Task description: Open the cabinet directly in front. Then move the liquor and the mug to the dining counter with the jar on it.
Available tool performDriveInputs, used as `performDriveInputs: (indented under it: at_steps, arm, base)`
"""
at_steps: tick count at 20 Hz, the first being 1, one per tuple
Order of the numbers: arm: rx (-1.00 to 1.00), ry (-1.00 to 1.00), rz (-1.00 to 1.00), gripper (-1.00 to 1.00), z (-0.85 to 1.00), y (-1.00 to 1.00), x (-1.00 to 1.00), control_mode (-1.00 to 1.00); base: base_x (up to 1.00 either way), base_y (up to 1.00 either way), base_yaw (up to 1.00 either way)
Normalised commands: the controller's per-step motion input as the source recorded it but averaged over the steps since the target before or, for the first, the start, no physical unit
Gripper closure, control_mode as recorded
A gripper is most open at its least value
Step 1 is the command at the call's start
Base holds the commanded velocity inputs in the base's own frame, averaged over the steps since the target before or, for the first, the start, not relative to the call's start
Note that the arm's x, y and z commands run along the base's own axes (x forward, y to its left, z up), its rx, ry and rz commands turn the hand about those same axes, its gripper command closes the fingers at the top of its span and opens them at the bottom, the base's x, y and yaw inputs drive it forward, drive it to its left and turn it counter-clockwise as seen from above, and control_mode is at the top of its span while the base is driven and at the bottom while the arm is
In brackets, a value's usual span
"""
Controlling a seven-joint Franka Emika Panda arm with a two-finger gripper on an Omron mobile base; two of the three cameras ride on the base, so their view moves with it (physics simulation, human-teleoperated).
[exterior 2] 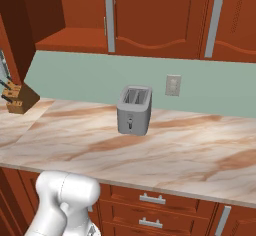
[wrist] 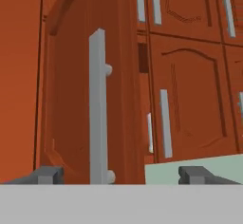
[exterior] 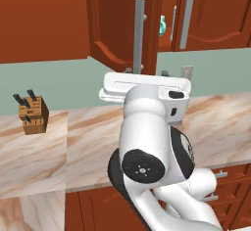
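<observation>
The cabinet's left door (exterior: 115, 24) stands swung out toward me, its reddish-brown panel (wrist: 71, 99) close in the hand view. Its grey bar handle (wrist: 98, 109) runs upright between my fingertips (wrist: 47, 174) without touching them. My gripper (exterior: 146, 71) is open just under the handle (exterior: 139, 34) and holds nothing; in the hand view the gripper (wrist: 121, 175) sits wide apart at the bottom. A sliver of the teal mug (exterior: 162, 27) peeks out past the open door's edge. The liquor is hidden. The dining counter and the jar are out of view.
A marble wall-side counter (exterior: 44, 151) lies below the cabinets. On it are a knife block (exterior: 33, 115) at the left and a grey toaster (exterior 2: 134, 110). A wall outlet (exterior 2: 173, 85) sits on the green backsplash. Closed doors with grey handles (exterior 2: 214, 22) continue to the right.
</observation>
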Motion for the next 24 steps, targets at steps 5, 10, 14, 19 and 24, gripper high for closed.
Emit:
performDriveInputs:
  at_steps: [5,10,14,19,24]
  arm:
    - [0.16,-0.06,0.21,-1.0,0.01,-0.72,-0.4,-1.0]
    - [0.22,-0.02,0.47,-1.0,0.11,-0.65,-0.06,-1.0]
    - [0.17,-0.03,0.57,-1.0,0.17,-0.51,0.0,-1.0]
    - [0.06,-0.04,0.5,-1.0,0.02,-0.54,0.25,-1.0]
    - [0.06,-0.02,0.35,-1.0,0.0,-0.3,0.46,-1.0]
  base:
    - [0.0,0.0,0.0]
    - [0.0,0.0,0.0]
    - [0.0,0.0,0.0]
    - [0.0,0.0,0.0]
    - [0.0,0.0,0.0]
